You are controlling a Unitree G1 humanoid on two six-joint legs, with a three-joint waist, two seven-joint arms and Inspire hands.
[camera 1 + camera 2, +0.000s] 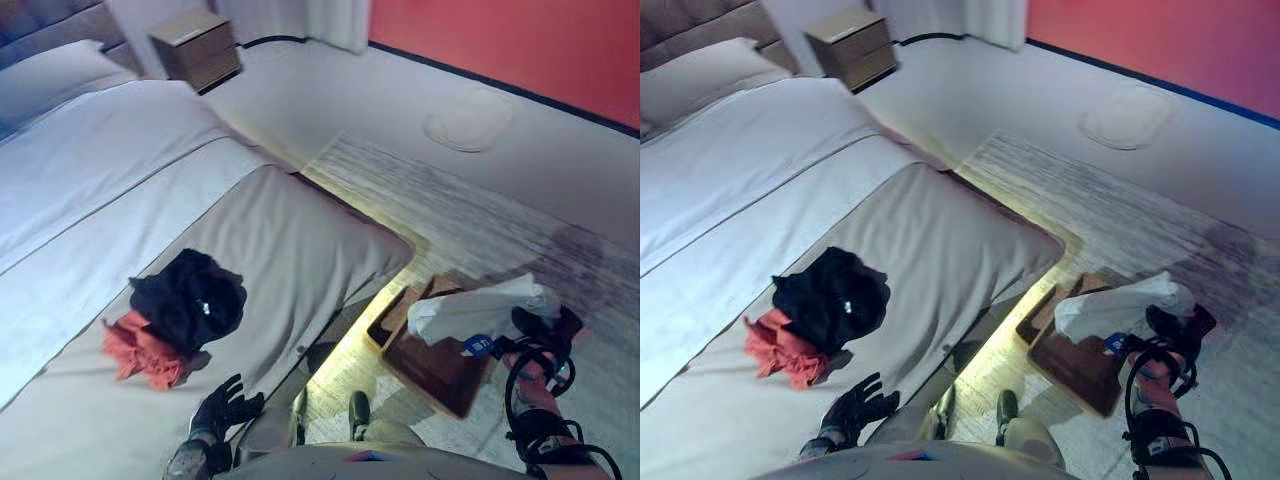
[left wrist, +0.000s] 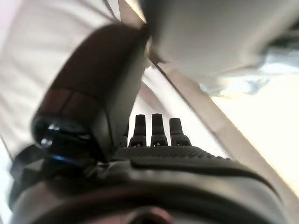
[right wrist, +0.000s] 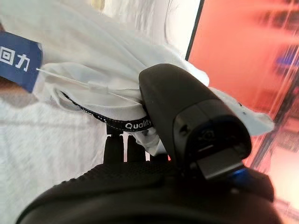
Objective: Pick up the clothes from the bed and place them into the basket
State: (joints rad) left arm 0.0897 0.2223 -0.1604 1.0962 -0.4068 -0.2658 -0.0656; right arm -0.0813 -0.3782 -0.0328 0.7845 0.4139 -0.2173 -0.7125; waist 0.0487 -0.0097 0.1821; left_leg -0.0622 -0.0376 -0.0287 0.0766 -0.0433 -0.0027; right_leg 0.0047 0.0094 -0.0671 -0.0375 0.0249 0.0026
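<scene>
A black garment lies on the grey bed cover, partly on top of a red garment. My left hand moves open over the cover just in front of them, near the bed's edge; its fingers are straight in the left wrist view. My right hand is shut on a white garment with a blue tag and holds it above the brown basket on the floor beside the bed. In the right wrist view the thumb presses into the white cloth.
A wooden nightstand stands at the bed's head, by a pillow. A striped rug lies under the basket. A round white pad lies on the floor by the red wall.
</scene>
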